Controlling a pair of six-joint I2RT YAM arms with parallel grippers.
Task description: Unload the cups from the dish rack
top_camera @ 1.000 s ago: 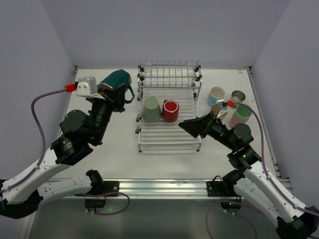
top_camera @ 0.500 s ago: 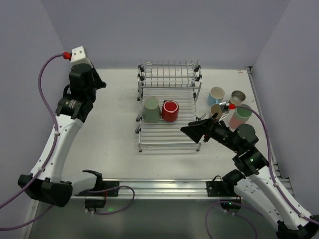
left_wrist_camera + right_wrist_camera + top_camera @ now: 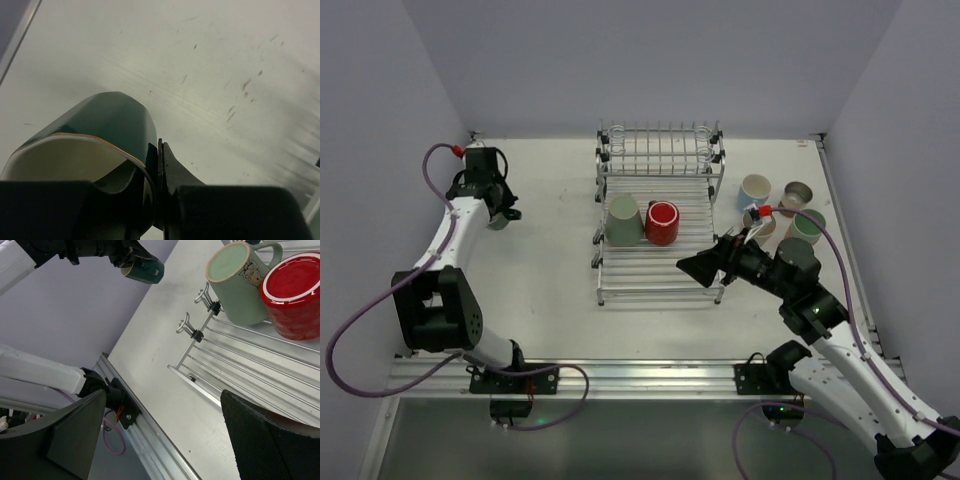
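Note:
The silver wire dish rack (image 3: 660, 262) stands mid-table, and its lower tray also shows in the right wrist view (image 3: 240, 370). A sage green cup (image 3: 623, 220) (image 3: 235, 282) and a red cup (image 3: 662, 223) (image 3: 292, 290) lie on the tray. My left gripper (image 3: 496, 203) (image 3: 159, 150) is shut on the wall of the dark teal cup (image 3: 501, 216) (image 3: 110, 117) and holds it low over the table's far left. My right gripper (image 3: 695, 265) (image 3: 162, 395) is open and empty over the tray's front right. A pink cup shows.
Right of the rack stand a light blue cup (image 3: 755, 189), a tan-brown cup (image 3: 798, 192), a pink cup with a mint green inside (image 3: 807, 224) and a beige cup (image 3: 757, 220), which is partly hidden by my right wrist. The walls stand close on the left, right and back.
My left arm has swung the dark teal cup from beside the rack to the table's far left and lowered it. My right gripper has barely moved.

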